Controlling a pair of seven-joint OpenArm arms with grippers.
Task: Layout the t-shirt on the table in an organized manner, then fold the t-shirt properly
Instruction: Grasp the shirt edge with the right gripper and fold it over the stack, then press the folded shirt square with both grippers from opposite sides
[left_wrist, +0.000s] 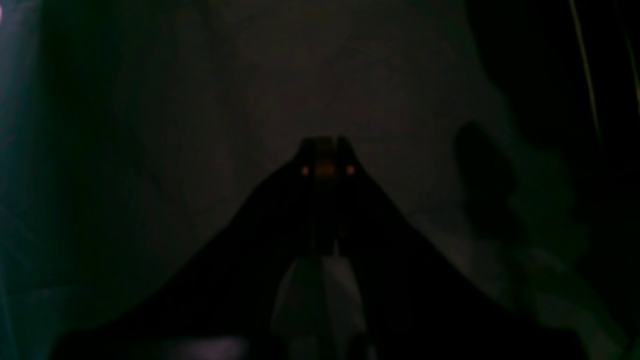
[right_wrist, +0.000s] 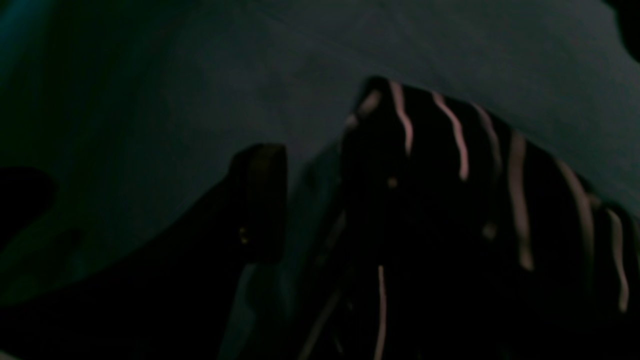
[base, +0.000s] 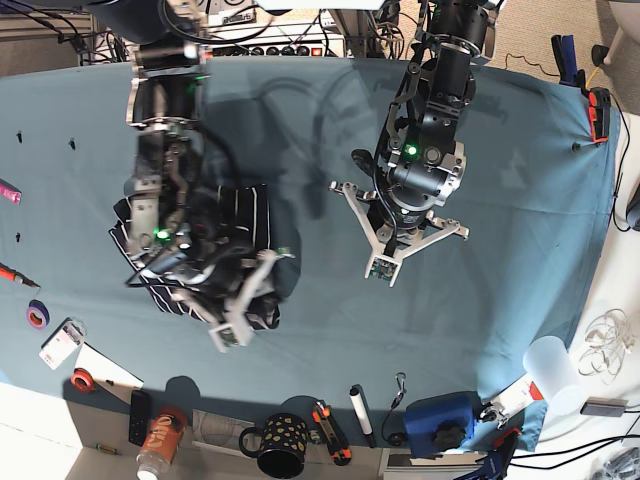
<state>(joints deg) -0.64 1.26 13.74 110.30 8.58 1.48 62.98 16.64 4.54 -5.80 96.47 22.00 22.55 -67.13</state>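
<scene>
The view is very dark. The black left gripper (left_wrist: 325, 145) rises from the bottom edge as a wide triangular silhouette narrowing to its tip near the middle, its two fingers pressed together with nothing between them. Two small orange-red dots glow just below the tip. A pale grey patch sits at the gripper's base. Behind it spreads the plain, dim cloth tabletop (left_wrist: 350, 65), with a soft dark shadow on the right.

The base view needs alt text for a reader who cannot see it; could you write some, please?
Seen from above, a crumpled striped t-shirt lies on a teal table, with the right gripper over it. The left gripper hangs over bare cloth, jaws shut.
</scene>
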